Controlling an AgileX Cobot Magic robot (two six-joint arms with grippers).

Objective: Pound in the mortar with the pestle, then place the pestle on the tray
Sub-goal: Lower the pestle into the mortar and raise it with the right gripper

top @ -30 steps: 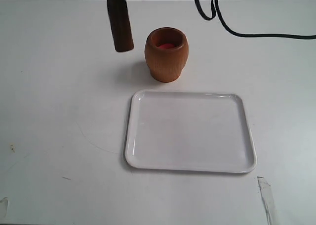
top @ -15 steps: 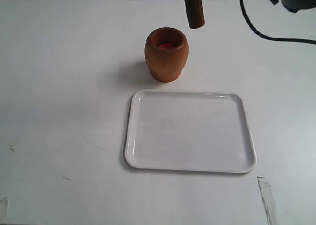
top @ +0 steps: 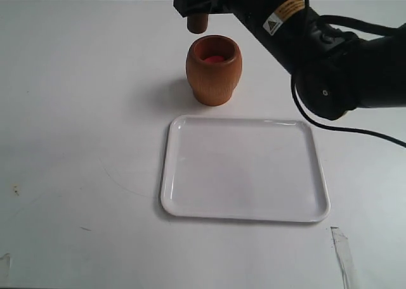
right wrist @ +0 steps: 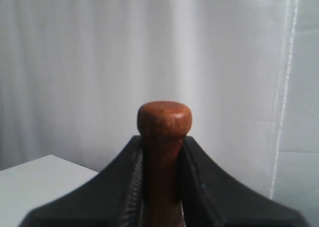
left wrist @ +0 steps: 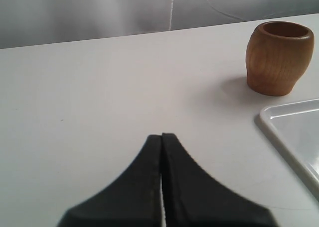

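The orange-brown wooden mortar (top: 214,69) stands upright behind the white tray (top: 244,213), its reddish inside showing; it also appears in the left wrist view (left wrist: 277,57). My right gripper (top: 198,7) is shut on the dark reddish-brown pestle (top: 197,24), whose thick end hangs just behind the mortar's far-left rim. In the right wrist view the pestle's knob (right wrist: 164,117) sticks up between the fingers of the right gripper (right wrist: 160,142). My left gripper (left wrist: 162,137) is shut on nothing, low over bare table, left of the mortar.
The black right arm (top: 330,54) with its cable reaches across the upper right of the white table (top: 76,143). A corner of the tray (left wrist: 294,132) shows in the left wrist view. A pale curtain hangs behind the table.
The pestle swung from left of the mortar to its right, then back to just behind its rim. The right arm has come down into the exterior view.
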